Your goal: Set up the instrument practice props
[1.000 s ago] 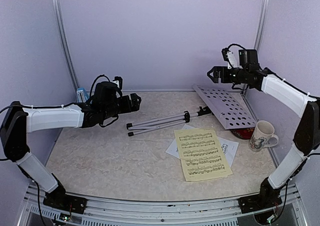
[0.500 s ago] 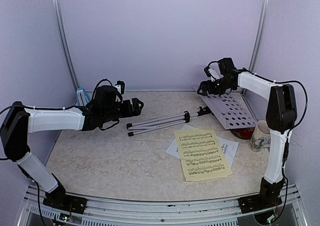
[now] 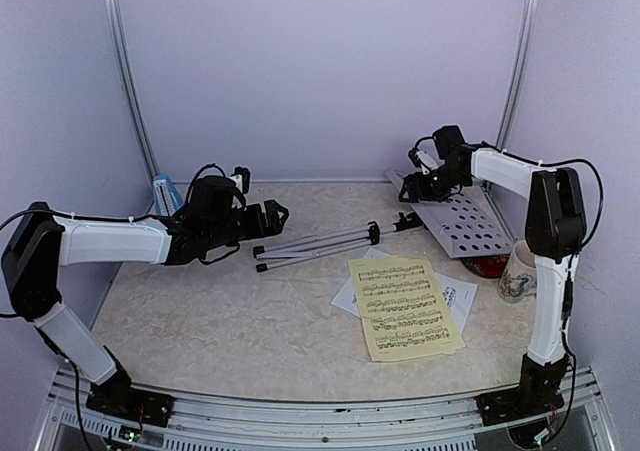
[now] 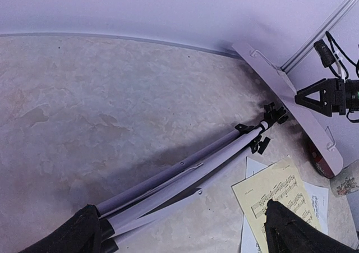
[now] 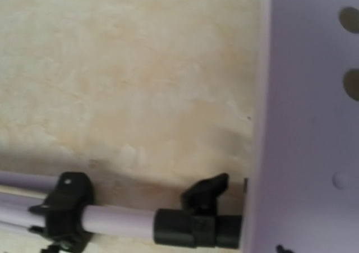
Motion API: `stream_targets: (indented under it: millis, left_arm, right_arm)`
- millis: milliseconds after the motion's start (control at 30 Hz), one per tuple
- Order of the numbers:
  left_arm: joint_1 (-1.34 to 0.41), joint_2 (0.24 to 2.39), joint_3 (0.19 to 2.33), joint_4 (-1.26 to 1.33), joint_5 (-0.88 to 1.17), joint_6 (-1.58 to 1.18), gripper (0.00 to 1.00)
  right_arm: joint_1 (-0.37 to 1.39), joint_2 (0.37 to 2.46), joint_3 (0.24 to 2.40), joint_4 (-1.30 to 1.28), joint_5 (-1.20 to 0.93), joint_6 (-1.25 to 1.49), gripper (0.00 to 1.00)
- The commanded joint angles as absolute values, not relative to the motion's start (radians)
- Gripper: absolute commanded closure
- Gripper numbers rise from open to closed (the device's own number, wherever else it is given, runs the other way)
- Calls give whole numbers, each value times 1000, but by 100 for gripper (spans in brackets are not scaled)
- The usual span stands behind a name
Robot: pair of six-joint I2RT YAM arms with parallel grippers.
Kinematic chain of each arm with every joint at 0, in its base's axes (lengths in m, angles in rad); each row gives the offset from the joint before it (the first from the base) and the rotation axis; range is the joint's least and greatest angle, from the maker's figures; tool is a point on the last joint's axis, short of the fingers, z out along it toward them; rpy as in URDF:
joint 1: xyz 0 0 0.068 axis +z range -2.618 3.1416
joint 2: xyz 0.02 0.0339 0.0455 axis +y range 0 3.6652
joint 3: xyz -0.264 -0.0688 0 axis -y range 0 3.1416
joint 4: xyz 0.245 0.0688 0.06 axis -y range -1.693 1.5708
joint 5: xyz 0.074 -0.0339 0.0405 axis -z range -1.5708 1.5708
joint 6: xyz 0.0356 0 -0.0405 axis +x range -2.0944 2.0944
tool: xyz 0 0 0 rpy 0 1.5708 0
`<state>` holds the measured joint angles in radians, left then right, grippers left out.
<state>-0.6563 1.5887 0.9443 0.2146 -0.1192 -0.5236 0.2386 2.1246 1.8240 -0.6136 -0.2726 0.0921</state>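
Observation:
The silver music stand lies flat with its legs folded; its white perforated desk rests tilted at the back right. My left gripper is open and empty, hovering just left of the leg tips; in the left wrist view the legs run between its fingertips. My right gripper looks open at the desk's upper-left edge, close above the stand's black clamp; its fingers are out of its wrist view. The yellow sheet overlaps the white sheet. The blue metronome stands at the back left.
A white patterned mug and a dark red disc sit at the right, below the desk's lower edge. Purple walls close the back and both sides.
My right arm came down from high at the back right to the desk's upper-left edge. My left gripper shifted slightly right toward the stand's legs.

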Motion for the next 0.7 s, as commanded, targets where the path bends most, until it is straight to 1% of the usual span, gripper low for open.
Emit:
stream_targets:
  millis: [0, 200, 400, 500, 667]
  left_arm:
    - [-661, 1601, 909, 256, -117, -543, 1]
    - [-661, 1599, 898, 261, -116, -549, 1]
    - [-661, 1597, 899, 257, -128, -543, 1]
    - [-661, 1595, 896, 255, -132, -543, 1]
    - [-661, 1600, 893, 259, -131, -547, 1]
  right_arm:
    - [227, 2129, 1818, -630, -266, 93, 29]
    - [221, 2130, 1828, -628, -239, 98, 30]
    - [219, 2174, 1855, -658, -150, 87, 37]
    - [220, 2182, 1852, -655, -167, 86, 44]
    - [227, 2191, 1853, -650, -195, 90, 59]
